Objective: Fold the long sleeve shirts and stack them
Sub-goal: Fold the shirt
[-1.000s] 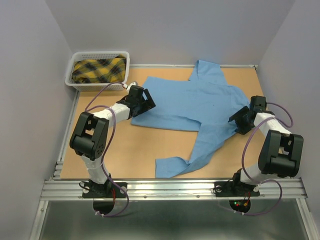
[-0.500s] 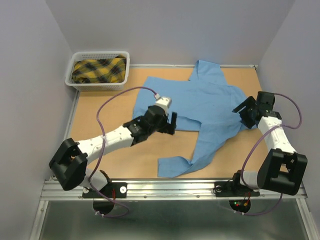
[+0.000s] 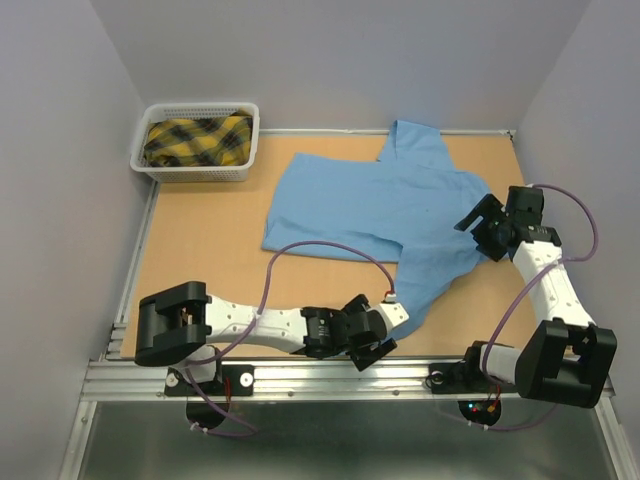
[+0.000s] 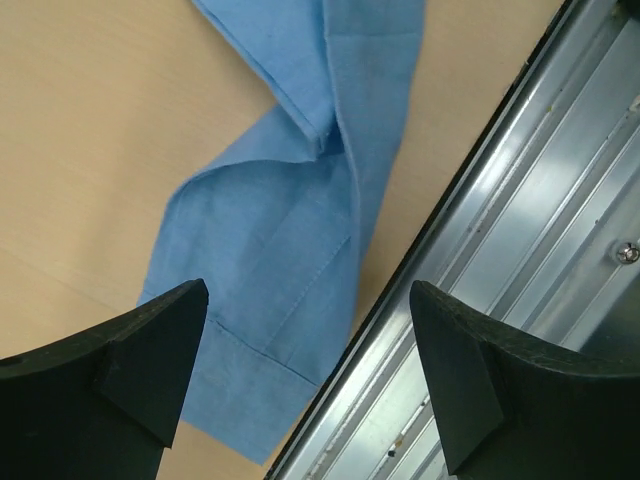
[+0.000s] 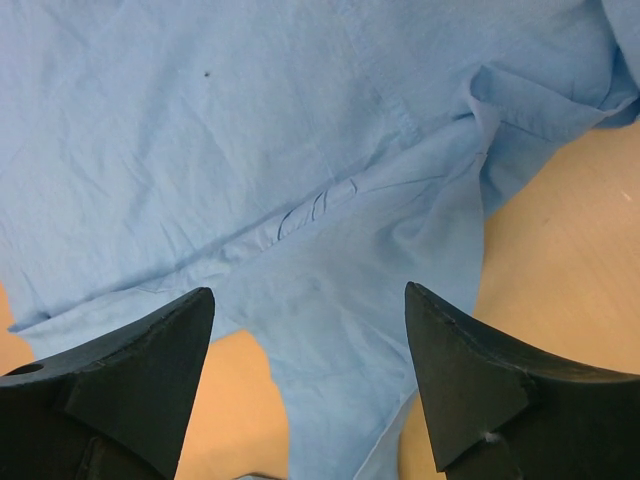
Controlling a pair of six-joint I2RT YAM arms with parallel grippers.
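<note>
Seen from above, the shirt (image 3: 380, 200) is spread flat across the table's (image 3: 200, 260) far right, one sleeve (image 3: 430, 270) trailing toward the near edge. In the left wrist view, the left gripper (image 4: 305, 300) is held with fingers apart over the sleeve's cuff (image 4: 260, 330), beside the metal rail (image 4: 520, 250), seemingly poised for a grasp. In the right wrist view, the right gripper (image 5: 305, 300) is likewise held apart above the underarm seam (image 5: 330, 195), probably so that a fold can be started there.
</note>
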